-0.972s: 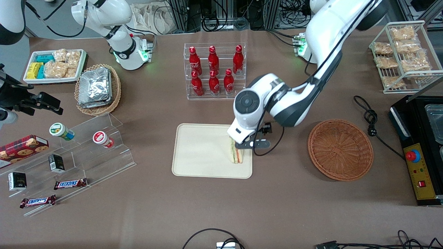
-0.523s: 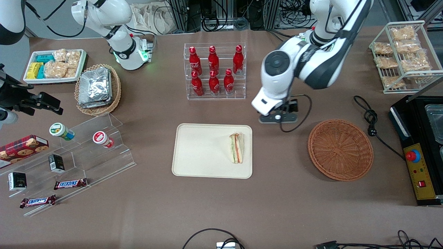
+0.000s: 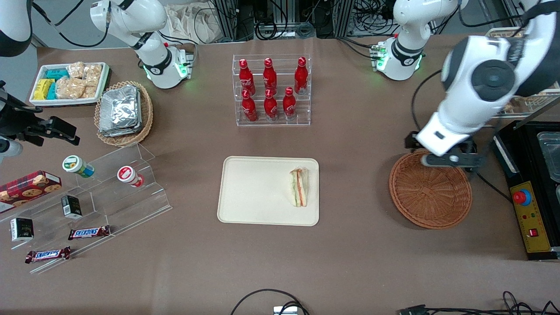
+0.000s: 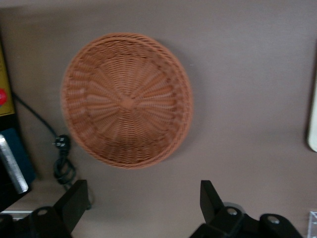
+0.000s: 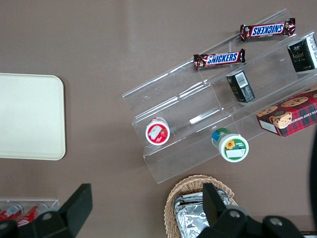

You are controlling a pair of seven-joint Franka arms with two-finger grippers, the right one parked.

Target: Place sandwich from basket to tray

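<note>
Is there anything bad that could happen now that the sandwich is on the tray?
Maybe two things. The sandwich lies close to the tray's edge nearest the basket, so a bump to the tray might slide it against the low rim or off. The open, empty gripper hangs high above the basket's rim farthest from the front camera, near a black cable; dropping lower, it could knock the basket or snag the cable.
</note>
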